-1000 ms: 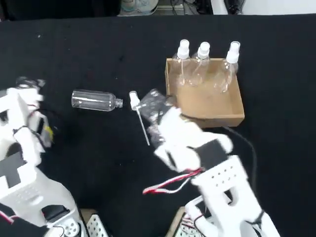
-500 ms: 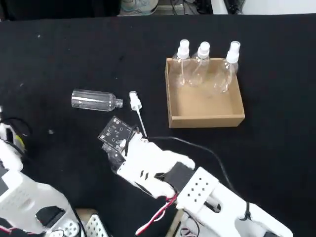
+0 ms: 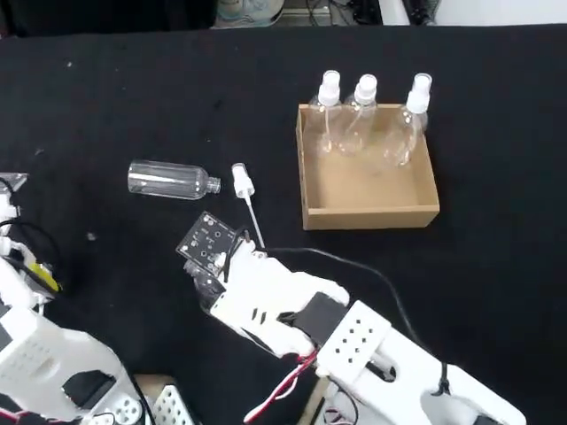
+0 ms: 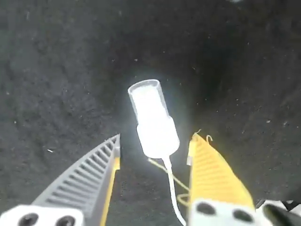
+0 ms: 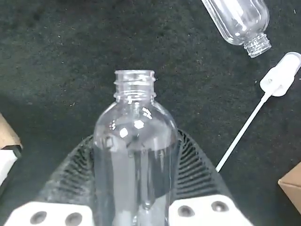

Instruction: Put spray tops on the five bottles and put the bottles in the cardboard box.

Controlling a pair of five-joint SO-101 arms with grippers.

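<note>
A clear open-necked bottle (image 5: 136,141) stands between the fingers of my right gripper (image 5: 136,139), which is shut on it low over the front-centre table (image 3: 213,257). My left gripper (image 4: 154,137) is at the table's left edge (image 3: 13,257), open around a white spray top (image 4: 150,108) whose tube runs back between the fingers. A second clear bottle (image 3: 173,180) lies on its side without a top. Just to its right lies a loose spray top (image 3: 241,181) with its tube. The cardboard box (image 3: 368,212) holds three topped bottles (image 3: 363,124) along its far wall.
The black cloth (image 3: 133,88) covers the whole table. The right arm's body and cable (image 3: 354,266) stretch across the front centre. The near half of the box floor (image 3: 372,186) is bare.
My right arm has swung from beside the box's near-left corner back to the front centre, then kept still. The left arm has dropped back toward the left edge.
</note>
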